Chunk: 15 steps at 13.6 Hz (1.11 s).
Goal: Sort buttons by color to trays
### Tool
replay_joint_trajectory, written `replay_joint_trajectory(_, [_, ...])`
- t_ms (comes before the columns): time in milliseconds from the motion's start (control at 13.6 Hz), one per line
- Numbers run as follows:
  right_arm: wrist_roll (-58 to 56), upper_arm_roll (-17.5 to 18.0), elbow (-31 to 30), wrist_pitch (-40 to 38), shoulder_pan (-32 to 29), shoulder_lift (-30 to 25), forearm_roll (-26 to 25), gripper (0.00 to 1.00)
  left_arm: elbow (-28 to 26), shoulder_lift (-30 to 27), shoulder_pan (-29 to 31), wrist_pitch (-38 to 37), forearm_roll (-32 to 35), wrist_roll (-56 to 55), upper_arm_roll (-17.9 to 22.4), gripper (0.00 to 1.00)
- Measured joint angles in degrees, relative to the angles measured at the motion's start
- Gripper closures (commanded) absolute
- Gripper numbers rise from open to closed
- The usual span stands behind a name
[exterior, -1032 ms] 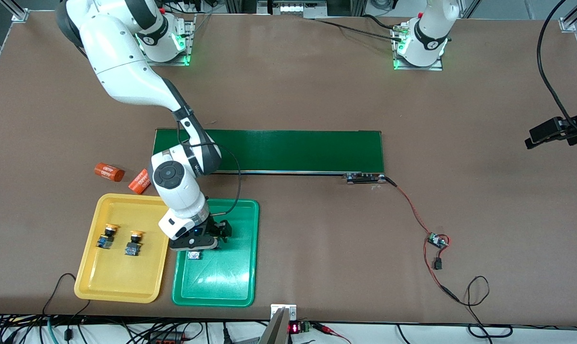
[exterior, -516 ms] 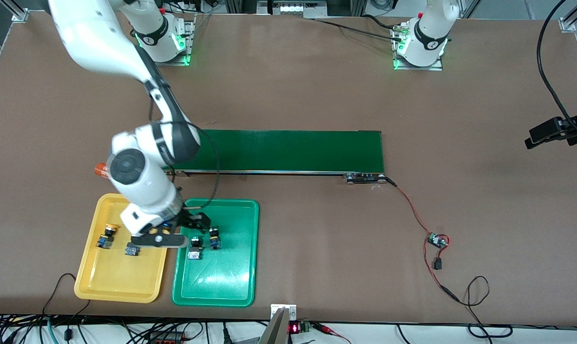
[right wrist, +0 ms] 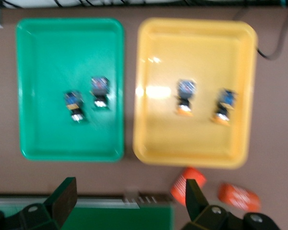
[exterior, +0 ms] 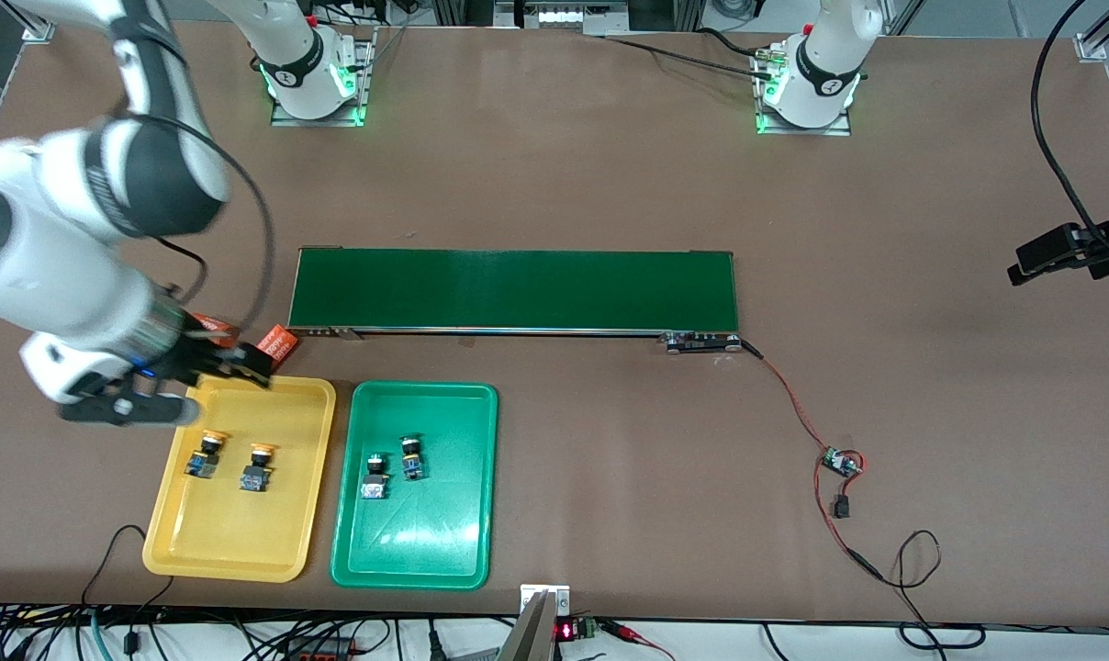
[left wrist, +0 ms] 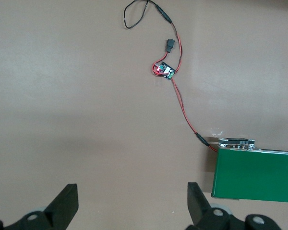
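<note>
Two yellow-capped buttons [exterior: 207, 453] [exterior: 259, 466] lie in the yellow tray [exterior: 242, 551]. Two black-capped buttons [exterior: 375, 474] [exterior: 411, 456] lie in the green tray [exterior: 417, 542] beside it. My right gripper [exterior: 242, 364] hangs open and empty, high over the conveyor's end and the orange cylinders. The right wrist view looks down on the green tray [right wrist: 48, 139], the yellow tray [right wrist: 197, 148] and all the buttons [right wrist: 74, 105] [right wrist: 100, 91] [right wrist: 186, 97] [right wrist: 224, 106], with the right gripper [right wrist: 129, 201] wide apart. My left gripper [left wrist: 133, 201] is open and empty over bare table; that arm waits.
A long dark-green conveyor belt [exterior: 518, 289] lies mid-table, farther from the camera than the trays. Two orange cylinders [exterior: 279, 347] [exterior: 210, 323] lie between it and the yellow tray. A red wire runs to a small circuit board [exterior: 841, 462] toward the left arm's end.
My right gripper rose off the green tray and swung up toward the right arm's end of the table, uncovering two black-capped buttons in that tray. The left arm has not moved.
</note>
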Motion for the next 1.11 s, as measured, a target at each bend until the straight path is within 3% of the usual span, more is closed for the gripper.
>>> replay_joint_trajectory(221, [-1.5, 0.1, -5.4, -7.9, -3.7, -7.9, 1.4, 0.0, 0.0, -0.3, -0.2, -0.3, 0.0, 0.1, -0.2, 0.0])
replay_joint_trajectory(442, [-6.2, 0.2, -11.2, -11.0, -7.4, -15.3, 2.4, 0.0, 0.0, -0.3, -0.5, -0.3, 0.0, 0.1, -0.2, 0.0])
replay_joint_trajectory(737, [-7.5, 0.2, -15.1, -11.2, -9.6, -17.4, 3.9, 0.0, 0.0, -0.3, -0.5, -0.3, 0.0, 0.2, -0.2, 0.0])
replay_joint_trajectory(1106, [-11.5, 0.2, -15.3, -12.8, -10.3, -18.0, 2.5, 0.0, 0.0, -0.3, -0.5, -0.3, 0.0, 0.2, -0.2, 0.0])
